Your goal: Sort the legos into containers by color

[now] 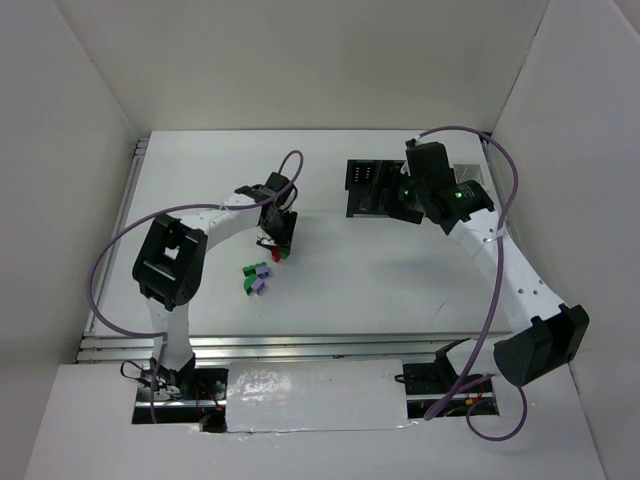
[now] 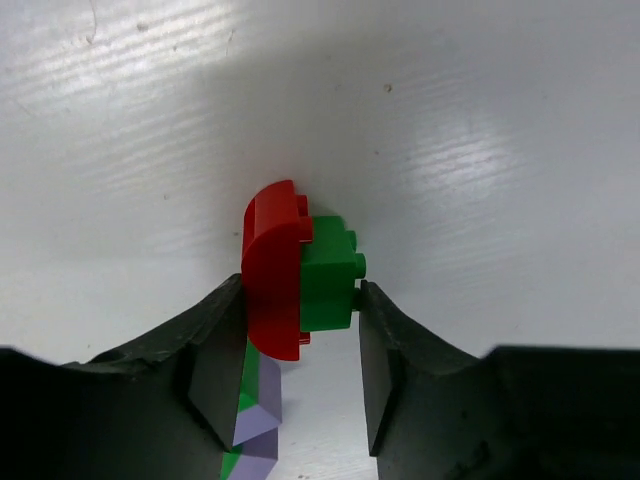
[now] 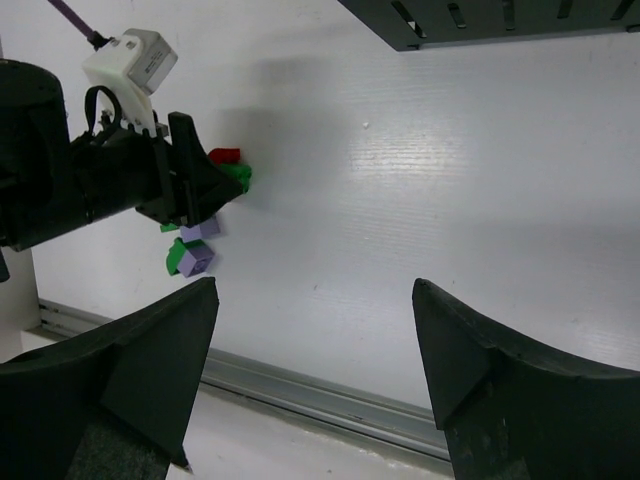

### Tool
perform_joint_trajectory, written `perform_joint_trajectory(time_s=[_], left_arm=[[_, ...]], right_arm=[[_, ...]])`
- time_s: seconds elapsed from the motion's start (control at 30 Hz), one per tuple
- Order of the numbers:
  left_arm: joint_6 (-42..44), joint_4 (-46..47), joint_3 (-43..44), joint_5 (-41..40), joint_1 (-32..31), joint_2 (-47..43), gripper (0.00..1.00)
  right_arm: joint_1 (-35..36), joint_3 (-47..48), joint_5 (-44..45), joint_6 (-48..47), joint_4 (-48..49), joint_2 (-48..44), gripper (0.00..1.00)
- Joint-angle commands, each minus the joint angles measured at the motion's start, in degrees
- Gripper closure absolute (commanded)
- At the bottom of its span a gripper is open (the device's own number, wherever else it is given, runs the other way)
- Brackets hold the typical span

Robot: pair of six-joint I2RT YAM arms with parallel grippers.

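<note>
My left gripper (image 2: 300,312) is low over the table (image 1: 330,260), its jaws closed on a red brick (image 2: 272,280) and a green brick (image 2: 328,275) stuck side by side. In the top view it (image 1: 277,247) is at centre left with the red brick (image 1: 275,257) at its tip. Light purple and green bricks (image 1: 258,279) lie just in front of it, also in the right wrist view (image 3: 192,256). My right gripper (image 3: 312,300) is open and empty, hovering (image 1: 405,207) beside the black containers (image 1: 366,183). The white containers are mostly hidden by the right arm.
White walls enclose the table on three sides. A metal rail (image 1: 300,345) runs along the near edge. A black bin's slotted wall (image 3: 480,20) shows at the top of the right wrist view.
</note>
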Motion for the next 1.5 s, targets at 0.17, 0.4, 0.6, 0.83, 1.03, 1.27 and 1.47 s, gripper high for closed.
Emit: perform_joint_trajectory(time_s=[0.17, 0.4, 0.6, 0.83, 1.03, 1.27, 1.47], left_arm=[[3.29, 1.65, 2.04, 0.66, -1.21, 3.28, 0.93], [6.72, 7.00, -0.77, 9.70, -1.91, -5.56, 1.00], [8.31, 18.86, -7.53, 22.44, -4.37, -22.01, 1.00], [7.07, 27.93, -11.85, 30.71, -6.04, -33.45, 1.00], [8.92, 26.53, -10.36, 32.57, -7.45, -34.78, 1.00], [9.10, 25.91, -10.36, 30.99, -7.80, -35.22, 1.00], [8.92, 25.47, -10.88, 29.50, -7.89, -35.39, 1.00]], right_arm=[[0.28, -0.73, -1.89, -0.71, 1.37, -3.01, 0.14], [-3.50, -3.01, -12.70, 1.93, 4.53, -3.45, 0.14], [-3.50, -7.04, -20.50, 6.67, 9.71, -4.51, 0.19], [0.28, -14.08, -23.61, 14.93, 20.25, -6.44, 0.30], [2.92, -15.85, -22.64, 19.68, 25.89, -8.46, 0.35], [4.24, -16.28, -21.33, 21.62, 28.79, -11.00, 0.39], [4.50, -20.85, -21.15, 23.37, 37.30, -16.10, 0.41]])
